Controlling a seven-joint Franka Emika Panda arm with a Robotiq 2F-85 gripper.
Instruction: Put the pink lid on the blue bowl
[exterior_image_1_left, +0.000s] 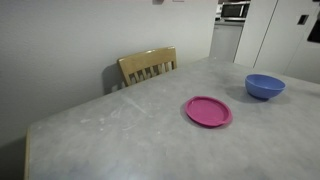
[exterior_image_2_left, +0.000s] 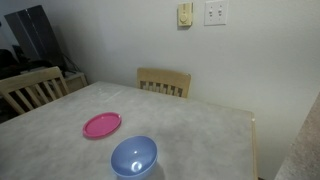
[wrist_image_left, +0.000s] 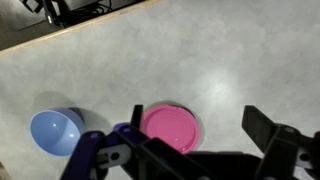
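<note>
The pink lid (exterior_image_1_left: 208, 111) lies flat on the grey table, also in an exterior view (exterior_image_2_left: 102, 125) and in the wrist view (wrist_image_left: 168, 127). The blue bowl (exterior_image_1_left: 265, 86) stands upright and empty beside it, apart from it; it also shows in an exterior view (exterior_image_2_left: 134, 157) and at the left of the wrist view (wrist_image_left: 55, 131). My gripper (wrist_image_left: 195, 125) is seen only in the wrist view. It hangs high above the table with its fingers wide apart and nothing between them. The lid lies below the left finger.
The grey marbled table (exterior_image_1_left: 120, 140) has a wooden chair (exterior_image_1_left: 148, 66) at its far side, also in an exterior view (exterior_image_2_left: 164, 82). Another wooden chair (exterior_image_2_left: 30, 88) stands at a side edge. A white wall is behind.
</note>
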